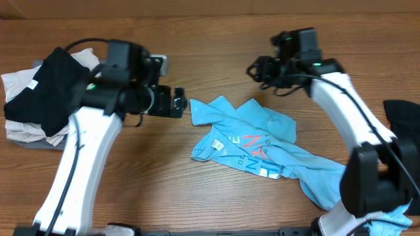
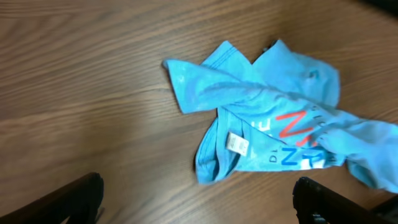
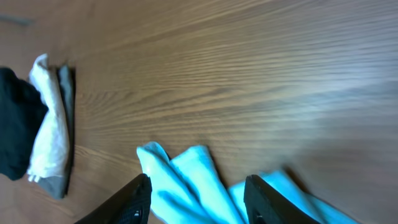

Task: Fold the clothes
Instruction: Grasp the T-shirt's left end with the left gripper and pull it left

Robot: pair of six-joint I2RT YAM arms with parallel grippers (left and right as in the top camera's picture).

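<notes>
Right, starting nearest the arm bases: a scrap of sky-blue cloth (image 1: 392, 219) peeks out at the bottom right corner of the overhead view. It is cut off by the frame edge and half hidden behind the right arm's base, so I can't tell whether it joins the shirt. Just beyond it, the sky-blue T-shirt (image 1: 252, 144) lies crumpled on the wooden table (image 1: 131, 190), roughly centre and a little right, with its lower right end running under that same arm. The left wrist view shows a small white tag (image 2: 236, 144) turned outward. The lettering (image 2: 292, 124), white and blue with a red-orange mark, is creased and broken by folds, so it can't be read. Further back, the left gripper (image 1: 178, 103) hangs just beside the shirt's left corner with its fingers spread wide and nothing between them. In its own camera only the fingertips show, at the bottom corners. Off to the left sits a pile, with a black garment (image 1: 52, 85) draped over a white garment (image 1: 20, 82) and a grey garment (image 3: 65, 124) at the bottom. The pile's right side is hidden by the left arm. At the right edge another dark garment (image 1: 400, 115) is cropped by the frame. Farthest back, the right gripper (image 1: 256, 71) hovers above bare wood beyond the shirt's far edge. Its fingers are apart and empty, and its camera view is blurred.
</notes>
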